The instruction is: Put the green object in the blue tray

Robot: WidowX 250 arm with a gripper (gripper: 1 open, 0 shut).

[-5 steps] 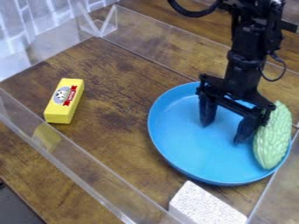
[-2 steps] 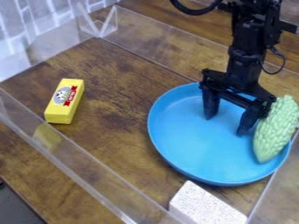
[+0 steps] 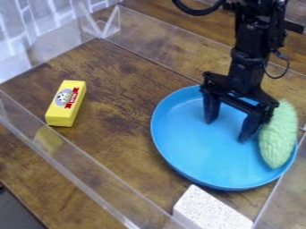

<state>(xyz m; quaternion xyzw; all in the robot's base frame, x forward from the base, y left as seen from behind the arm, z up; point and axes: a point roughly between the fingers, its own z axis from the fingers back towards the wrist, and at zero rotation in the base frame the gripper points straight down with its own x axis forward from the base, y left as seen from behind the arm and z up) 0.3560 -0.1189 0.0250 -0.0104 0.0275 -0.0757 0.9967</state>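
Note:
The blue tray [image 3: 191, 143] sits at the right of the wooden table. The pale green object [image 3: 281, 134] lies on the tray's right rim, tilted lengthwise. My gripper [image 3: 230, 114] hangs over the tray's middle, fingers spread open and empty, with the right finger [image 3: 250, 123] just left of the green object and not holding it.
A yellow rectangular block [image 3: 64, 101] lies at the left of the table. A white speckled sponge [image 3: 210, 210] sits at the front edge. Clear acrylic walls [image 3: 72, 170] ring the work area.
The gripper has shifted slightly left and up, away from the green object. The green object has settled a little against the tray's right rim.

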